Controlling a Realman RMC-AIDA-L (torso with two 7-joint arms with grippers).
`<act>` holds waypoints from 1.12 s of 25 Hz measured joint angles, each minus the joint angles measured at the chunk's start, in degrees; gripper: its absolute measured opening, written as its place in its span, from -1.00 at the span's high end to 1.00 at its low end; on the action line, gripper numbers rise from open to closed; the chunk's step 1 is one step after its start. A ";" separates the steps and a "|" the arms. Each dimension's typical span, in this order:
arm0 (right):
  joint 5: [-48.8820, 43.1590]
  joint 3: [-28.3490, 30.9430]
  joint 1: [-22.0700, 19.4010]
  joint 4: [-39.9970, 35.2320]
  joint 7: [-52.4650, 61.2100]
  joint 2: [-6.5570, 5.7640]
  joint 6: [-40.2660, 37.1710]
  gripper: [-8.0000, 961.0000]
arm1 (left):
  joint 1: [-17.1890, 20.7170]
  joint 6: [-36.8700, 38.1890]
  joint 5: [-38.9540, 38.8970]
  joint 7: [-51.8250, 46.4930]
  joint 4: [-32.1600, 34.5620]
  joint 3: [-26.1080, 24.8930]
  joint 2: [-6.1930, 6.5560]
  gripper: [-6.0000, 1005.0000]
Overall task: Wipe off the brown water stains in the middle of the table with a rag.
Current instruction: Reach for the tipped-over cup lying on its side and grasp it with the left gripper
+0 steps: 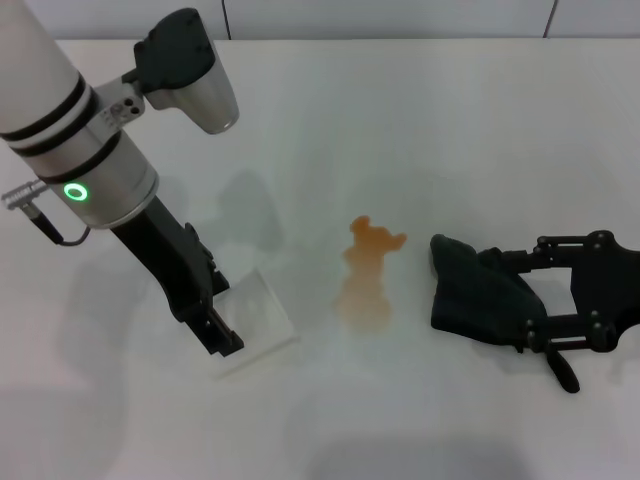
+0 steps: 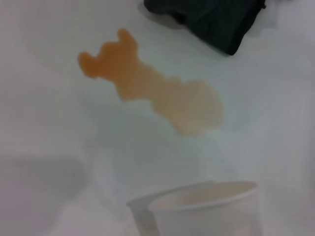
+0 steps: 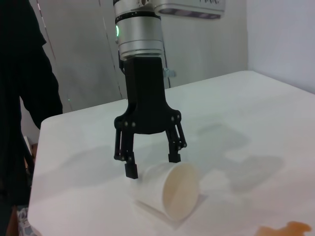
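Note:
The brown water stains (image 1: 367,272) form an orange patch in the middle of the white table (image 1: 420,120); the left wrist view shows the stains (image 2: 147,91) darker at one end. Just right of them lies the dark rag (image 1: 478,292), also seen in the left wrist view (image 2: 211,19). My right gripper (image 1: 516,298) is held above the table, open, its two fingers straddling the rag. Left of the stain, my left gripper (image 1: 222,340) points down, open, over a white cup; the right wrist view shows this gripper (image 3: 152,164) with its fingers spread.
A white cup (image 1: 255,318) lies on its side under the left gripper, mouth toward the stain; it also shows in the wrist views (image 3: 170,192) (image 2: 197,209). A person in dark clothes (image 3: 24,98) stands beside the table.

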 joint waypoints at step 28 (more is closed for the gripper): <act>0.70 -0.22 -0.11 -0.02 -0.35 0.00 -1.08 -0.50 | -0.52 -4.55 -2.36 0.16 -3.21 2.78 -0.04 -0.74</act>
